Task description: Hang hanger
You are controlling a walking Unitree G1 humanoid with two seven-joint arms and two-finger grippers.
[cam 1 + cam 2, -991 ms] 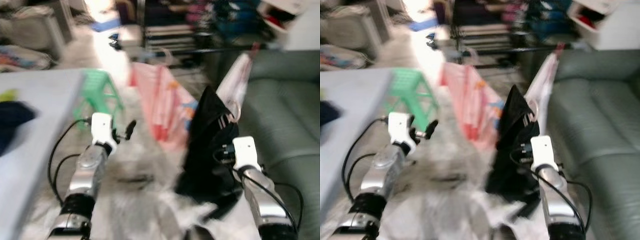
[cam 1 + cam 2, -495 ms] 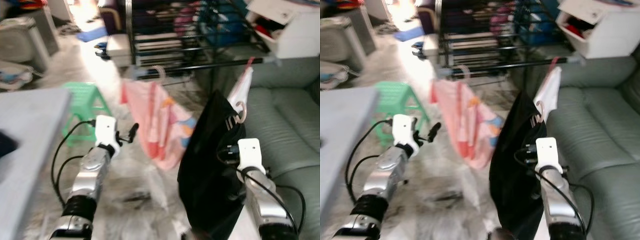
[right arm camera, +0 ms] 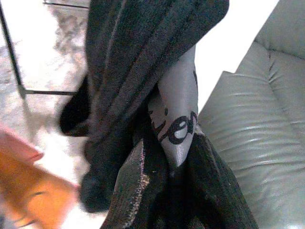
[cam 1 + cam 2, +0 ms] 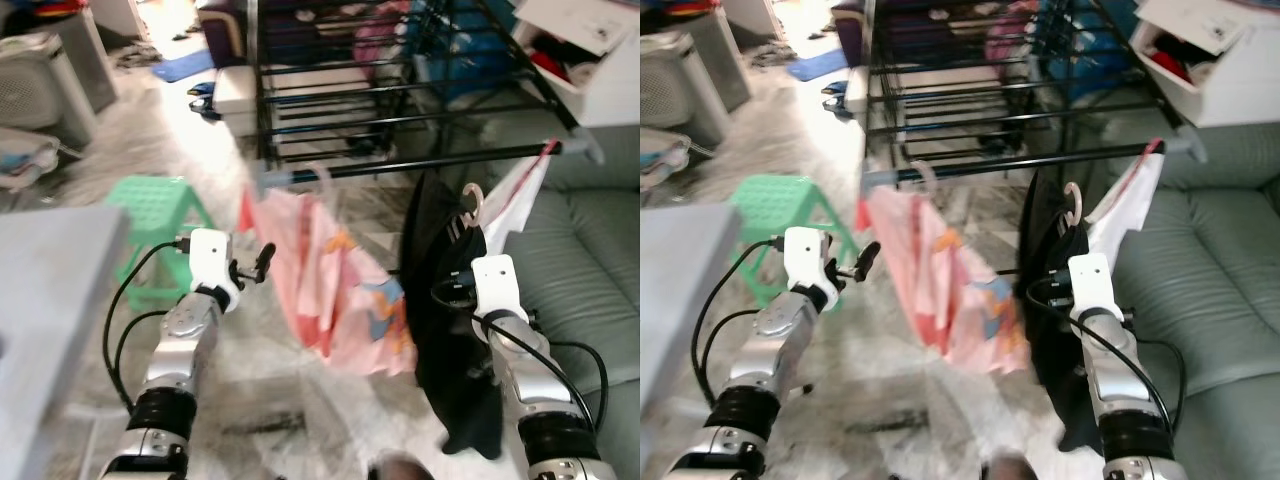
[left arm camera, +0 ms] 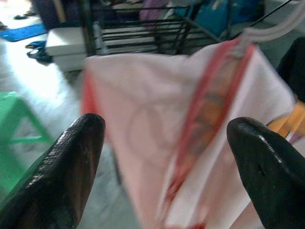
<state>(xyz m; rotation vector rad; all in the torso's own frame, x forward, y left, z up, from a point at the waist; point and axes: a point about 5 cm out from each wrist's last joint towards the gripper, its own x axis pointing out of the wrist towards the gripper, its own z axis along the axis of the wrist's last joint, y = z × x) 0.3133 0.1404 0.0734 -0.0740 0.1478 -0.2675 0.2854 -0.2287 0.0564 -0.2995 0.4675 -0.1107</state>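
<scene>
Marbled grey floor (image 4: 270,395) runs under you toward the black drying rack (image 4: 400,95), which is your landmark. Nearest you, below and in front of the rack's front rail (image 4: 440,163), your right gripper (image 3: 167,191) is closed on the black garment (image 4: 445,300); the wrist view shows its fingers buried in soft, matte folds with a printed grey panel. You hold it high so that the pale hanger (image 4: 470,205) threaded through it has its curved hook just under that rail, which looks not yet caught. Your left gripper (image 4: 258,262) hovers on the other side, fingers spread wide and holding nothing, facing the pink patterned cloth (image 4: 335,285) that droops in thin limp folds from its own hanger on the same rail. A white cloth (image 4: 520,200) hangs at the rail's far right end. Left of the rack stands a green slatted plastic stool (image 4: 155,215); right of it, a smooth green-grey sofa (image 4: 590,260).
</scene>
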